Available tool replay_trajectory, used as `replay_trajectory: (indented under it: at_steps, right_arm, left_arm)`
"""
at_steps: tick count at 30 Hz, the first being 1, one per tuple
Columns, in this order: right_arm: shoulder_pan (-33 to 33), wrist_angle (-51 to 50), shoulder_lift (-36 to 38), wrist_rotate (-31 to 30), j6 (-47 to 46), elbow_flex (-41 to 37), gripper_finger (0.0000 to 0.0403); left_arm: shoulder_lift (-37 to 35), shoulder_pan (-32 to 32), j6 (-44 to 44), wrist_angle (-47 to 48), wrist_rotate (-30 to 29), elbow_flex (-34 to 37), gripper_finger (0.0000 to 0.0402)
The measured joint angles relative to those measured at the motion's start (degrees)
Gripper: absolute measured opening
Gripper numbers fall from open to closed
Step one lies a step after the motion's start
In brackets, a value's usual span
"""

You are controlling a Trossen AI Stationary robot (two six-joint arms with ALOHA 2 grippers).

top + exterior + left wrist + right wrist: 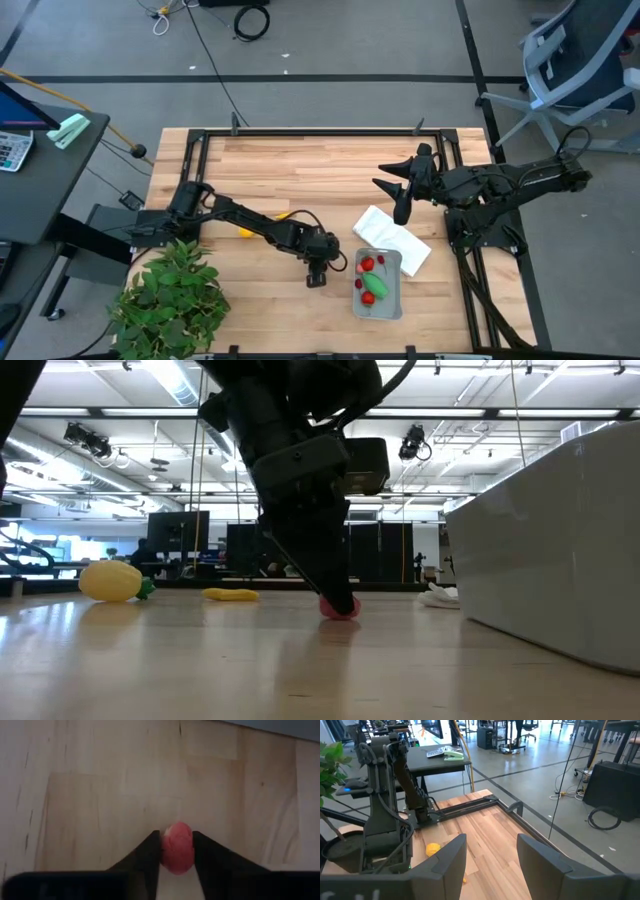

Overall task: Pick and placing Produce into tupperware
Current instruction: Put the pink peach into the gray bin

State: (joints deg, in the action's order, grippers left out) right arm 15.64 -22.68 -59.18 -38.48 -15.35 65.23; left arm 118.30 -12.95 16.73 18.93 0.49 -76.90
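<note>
My left gripper (317, 276) points down near the table's near edge, just left of the tupperware (379, 285), and is shut on a small red toy fruit (176, 848). The tupperware is a pale grey tray holding several red pieces (366, 264) and a green oval (376, 284). A yellow lemon-like piece (111, 580) and a thin orange-yellow piece (231, 595) lie on the wood behind the left arm. My right gripper (490, 857) is open and hovers above the table's right part, over the white cloth (392, 238). My left gripper pinches the red fruit (176, 851) between its two fingers (150, 851), one on each side. The fingers come from above, pointing down. In the low view the fruit (340, 607) sits at the fingertips, on or just at the table top.
A large leafy green plant (170, 295) stands at the table's near left corner. The white cloth lies just beyond the tupperware. A black frame (320, 133) runs along the table's far edge and sides. Bare wood lies in the middle and far part.
</note>
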Motion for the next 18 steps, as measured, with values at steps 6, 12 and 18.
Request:
replay_trajectory:
  at_steps: [6,12,18]
  right_arm:
    - [0.0,0.0,0.0,0.0,0.0,0.0,0.0183]
    - [0.0,0.0,0.0,0.0,0.0,0.0,0.0183]
    - [0.0,0.0,0.0,0.0,0.0,0.0,0.0183]
  left_arm:
    - [-0.9,0.0,-1.4,-0.4,-0.1,0.1,0.0032]
    - [-7.4,0.0,-3.9,0.2,-5.3,0.2,0.0032]
    - [-14.3,0.0,-8.0,-10.9,-10.6,0.0,0.0032]
